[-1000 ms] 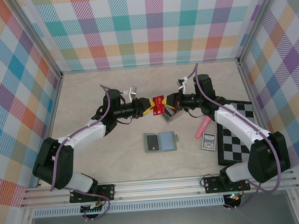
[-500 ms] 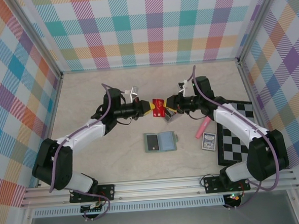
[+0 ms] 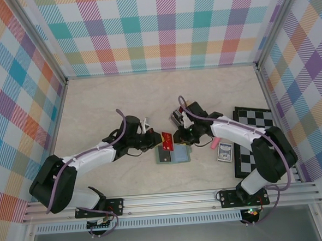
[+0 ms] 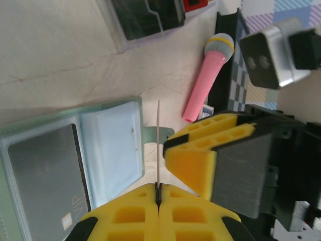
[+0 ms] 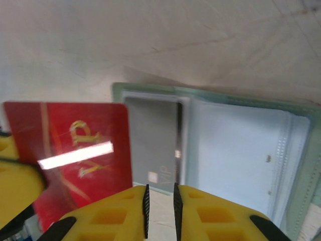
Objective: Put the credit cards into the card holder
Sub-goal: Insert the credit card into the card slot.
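**Q:** what's the red card [image 5: 75,160] look like up close?

**me:** glossy red, gold "VIP" across the face, plus a white glare stripe. My left end effector [image 4: 158,193] is pinching one long edge, pads pressed flat on it.

**Q:** which way's it pointing?

**me:** the long axis runs crosswise to the line between my two end effectors. The face is turned to the right wrist camera, so it's edge-on to my left one. It hangs by the far left corner of the open sage-green card holder [image 3: 180,152], which lies flat on the bench [image 3: 95,113] with a grey card [image 4: 45,170] in one pocket. The right pads are a thin slit apart with nothing between them. A pink stick [image 4: 205,85] lies further out.
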